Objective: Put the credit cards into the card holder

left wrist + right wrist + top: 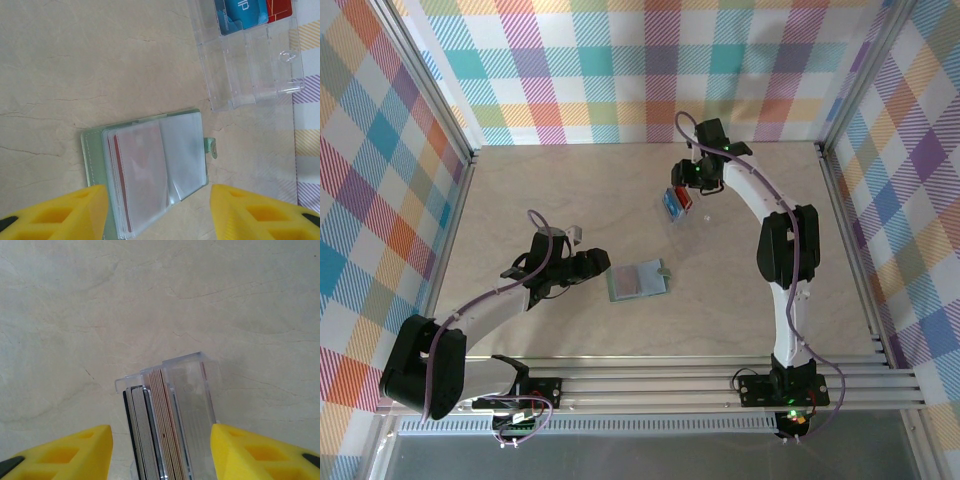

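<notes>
One card holder (637, 281), one clear tray (260, 75), credit cards (150, 425) stacked too tightly to count

Clear, seemingly divided tray (250, 75) on pale table (75, 60)

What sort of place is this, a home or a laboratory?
Probably a robot test cell in a laboratory: plaid walls on an aluminium frame enclose a pale table, with two robot arms bolted at its near edge.

Left arm (485, 305) and right arm (752, 192): white tubular links between black joint housings, a lilac cable running along each, black base mounts, a green light at the right base (790, 412); left gripper (157, 194) and right gripper (161, 434) bear blocky yellow fingers (65, 210) with cut-out hollows and black insets.
</notes>
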